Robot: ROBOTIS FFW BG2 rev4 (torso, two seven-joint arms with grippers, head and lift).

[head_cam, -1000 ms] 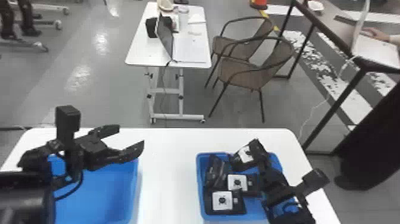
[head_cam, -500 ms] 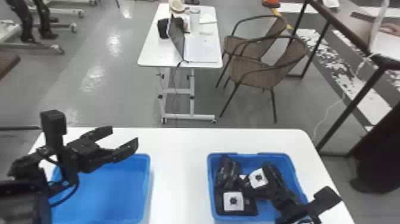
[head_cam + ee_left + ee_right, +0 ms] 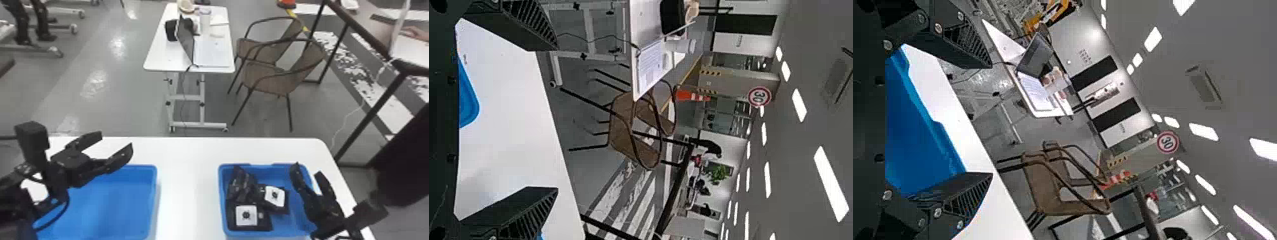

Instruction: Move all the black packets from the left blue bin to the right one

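The black packets (image 3: 275, 196) were seen piled together in the right blue bin (image 3: 295, 218) on the white desk (image 3: 188, 185), two of them marked with white labels. The left pincer (image 3: 115, 142) was held released over the far side of the left blue bin (image 3: 121, 201); the right pincer (image 3: 307, 170) was also spread, with nothing gripped, at the right bin's outer side. The transfer was judged to be at its end. Only a withdrawal of both arms seemed required, with the pile left undisturbed.
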